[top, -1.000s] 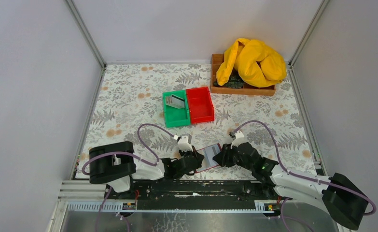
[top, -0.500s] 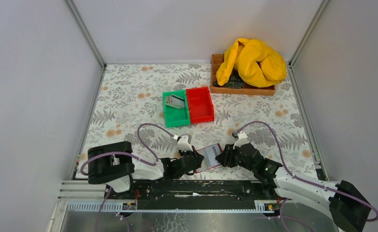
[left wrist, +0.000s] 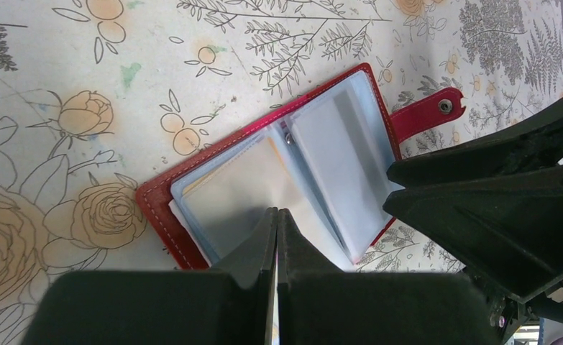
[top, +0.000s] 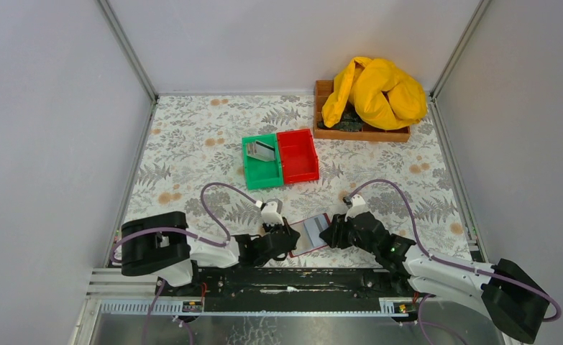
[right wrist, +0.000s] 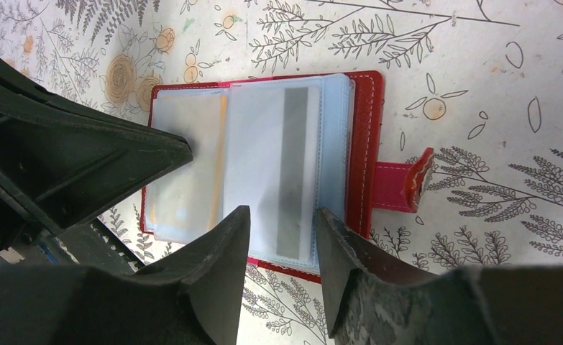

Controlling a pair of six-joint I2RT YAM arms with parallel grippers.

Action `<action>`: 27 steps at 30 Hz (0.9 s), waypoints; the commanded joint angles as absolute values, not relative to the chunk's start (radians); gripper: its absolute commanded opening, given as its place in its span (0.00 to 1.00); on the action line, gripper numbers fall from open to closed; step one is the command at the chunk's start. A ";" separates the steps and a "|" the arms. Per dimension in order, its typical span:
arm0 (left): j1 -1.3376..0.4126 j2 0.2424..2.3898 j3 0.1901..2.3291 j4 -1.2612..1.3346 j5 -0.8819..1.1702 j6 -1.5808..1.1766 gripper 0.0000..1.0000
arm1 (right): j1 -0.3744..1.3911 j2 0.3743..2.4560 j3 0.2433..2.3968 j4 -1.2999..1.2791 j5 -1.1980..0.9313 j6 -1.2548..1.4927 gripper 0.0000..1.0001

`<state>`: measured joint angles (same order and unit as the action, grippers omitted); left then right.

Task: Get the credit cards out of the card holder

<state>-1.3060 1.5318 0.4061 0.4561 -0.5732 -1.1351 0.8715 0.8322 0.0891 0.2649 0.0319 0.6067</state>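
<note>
Pinning the open card holder [left wrist: 336,144] under its tips, the left gripper [left wrist: 277,215] is pressing down fully closed and empty; the right gripper [right wrist: 282,214], half open and holding nothing, is bracketing the sleeved striped credit card [right wrist: 296,158] just ahead, seemingly to draw it out.

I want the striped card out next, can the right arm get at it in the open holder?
Probably yes: the right fingers stand open at the edge of the striped card, nothing between. The left fingers rest on the other page of the card holder.
</note>
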 commanded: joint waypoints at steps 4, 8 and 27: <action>-1.335 1.464 0.377 0.297 -0.584 -1.114 0.00 | 0.871 0.845 0.094 0.248 0.028 0.598 0.47; -1.364 1.455 0.411 0.207 -0.623 -1.115 0.00 | 0.870 0.848 0.093 0.250 0.029 0.600 0.47; -1.391 1.342 0.344 -0.014 -0.677 -1.255 0.00 | 0.871 0.852 0.101 0.236 0.062 0.586 0.65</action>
<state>-1.3830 1.3247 0.3599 0.0830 -0.6449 -1.2411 0.8715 0.8391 0.0914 0.2897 0.0322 0.6079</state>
